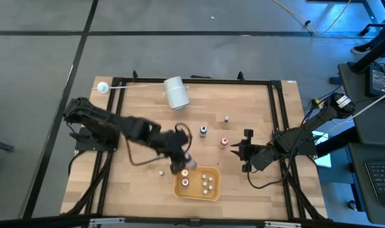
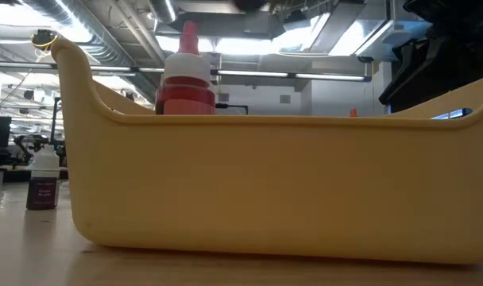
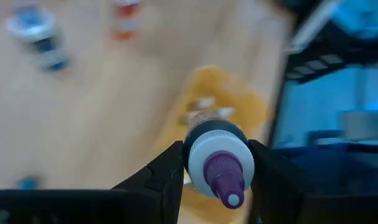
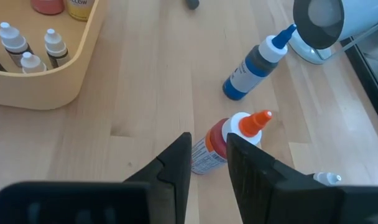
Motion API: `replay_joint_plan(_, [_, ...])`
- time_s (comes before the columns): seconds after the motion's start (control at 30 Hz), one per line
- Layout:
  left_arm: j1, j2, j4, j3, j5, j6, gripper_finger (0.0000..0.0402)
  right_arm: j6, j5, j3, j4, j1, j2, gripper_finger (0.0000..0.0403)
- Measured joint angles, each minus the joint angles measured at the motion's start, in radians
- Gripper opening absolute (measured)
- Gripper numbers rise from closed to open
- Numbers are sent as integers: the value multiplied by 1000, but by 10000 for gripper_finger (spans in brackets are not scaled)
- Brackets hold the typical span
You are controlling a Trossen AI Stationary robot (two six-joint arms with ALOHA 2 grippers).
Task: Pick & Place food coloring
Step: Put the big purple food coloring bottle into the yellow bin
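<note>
Bright overhead light; left wrist view blurred

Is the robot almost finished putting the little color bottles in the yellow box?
Not yet. A few bottles already stand in the yellow tray. The left gripper holds a purple-capped bottle beside the tray. Still out on the table: the orange-tipped bottle by the right gripper, the blue bottle, and a few more.

One yellow plastic tray (image 1: 180,192) holds at least four small dropper bottles (image 1: 206,182); the exact number I cannot tell. Four more stand outside it. One purple-capped bottle (image 3: 219,162) is held up. There is one white cylinder roll (image 1: 176,92) and one white ball on a thin rod (image 1: 102,88).
</note>
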Motion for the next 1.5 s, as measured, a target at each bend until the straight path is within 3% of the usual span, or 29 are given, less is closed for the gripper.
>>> replay_joint_plan(0.3, [-195,24,94,1,-146,-18,146,2,-2,0,14,0,0,104])
replay_joint_plan(0.47, [-256,84,92,0,-158,-2,146,3,5,0,16,0,0,104])
replay_joint_plan(0.7, [-271,188,77,34,-104,55,146,57,8,0,19,0,0,104])
replay_joint_plan(1.07, [-294,358,-164,236,-119,162,147,157,8,0,13,0,0,104])
replay_joint_plan(1.5, [-285,433,-209,242,-128,121,150,157,7,0,15,0,0,104])
